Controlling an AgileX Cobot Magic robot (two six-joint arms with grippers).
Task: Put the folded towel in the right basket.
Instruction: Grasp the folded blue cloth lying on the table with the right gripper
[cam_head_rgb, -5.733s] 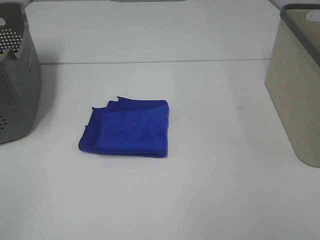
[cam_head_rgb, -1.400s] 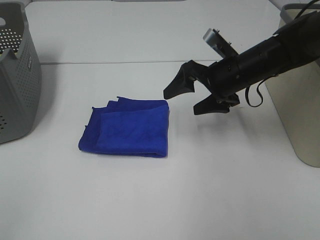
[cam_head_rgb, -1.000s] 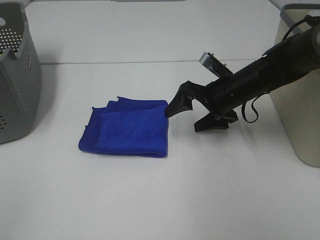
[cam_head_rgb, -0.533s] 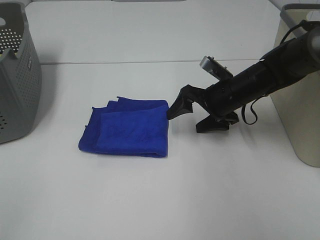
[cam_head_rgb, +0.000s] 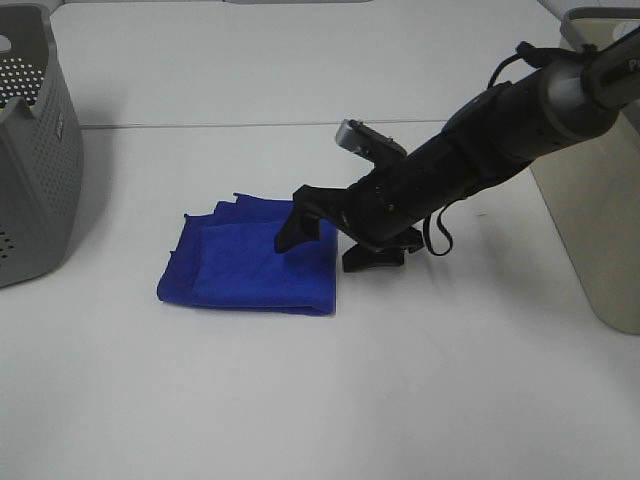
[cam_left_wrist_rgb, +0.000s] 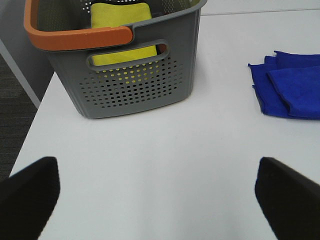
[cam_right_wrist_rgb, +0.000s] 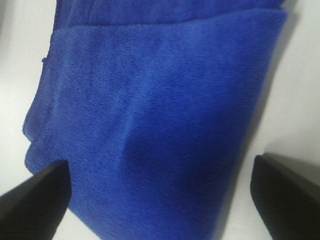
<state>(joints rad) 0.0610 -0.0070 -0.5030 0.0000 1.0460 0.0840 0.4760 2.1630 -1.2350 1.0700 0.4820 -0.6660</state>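
One towel (cam_head_rgb: 250, 265), two baskets and two claws make up the count. The towel is blue and folded into a flat, nearly square pad. It lies on the white bench (cam_head_rgb: 300, 400) a little left of centre in the high view, nearer the left basket (cam_head_rgb: 40, 180) than the right basket (cam_head_rgb: 590, 200) and touching neither. Its slightly longer side runs left to right across that view. The neat folded edge faces right, toward the right basket, while the loose stepped layers show along the left and far sides.

One arm reaches in from the right, and the right claw (cam_head_rgb: 322, 252) is spread wide across the towel's right edge. One finger is over the cloth and the other is over bare bench just beside it. From the wrist view, blue cloth fills the gap between the two fingers, and nothing is gripped. Whether the tips press on the cloth I cannot tell.

The left claw (cam_left_wrist_rgb: 160, 200) shows only in its own wrist view. It is released too, its fingers far apart above bare bench and holding nothing. Ahead of it stands the grey perforated left basket with an orange rim (cam_left_wrist_rgb: 75, 37), and one yellow cloth (cam_left_wrist_rgb: 122, 20) lies inside. The right basket is beige with a grey rim.
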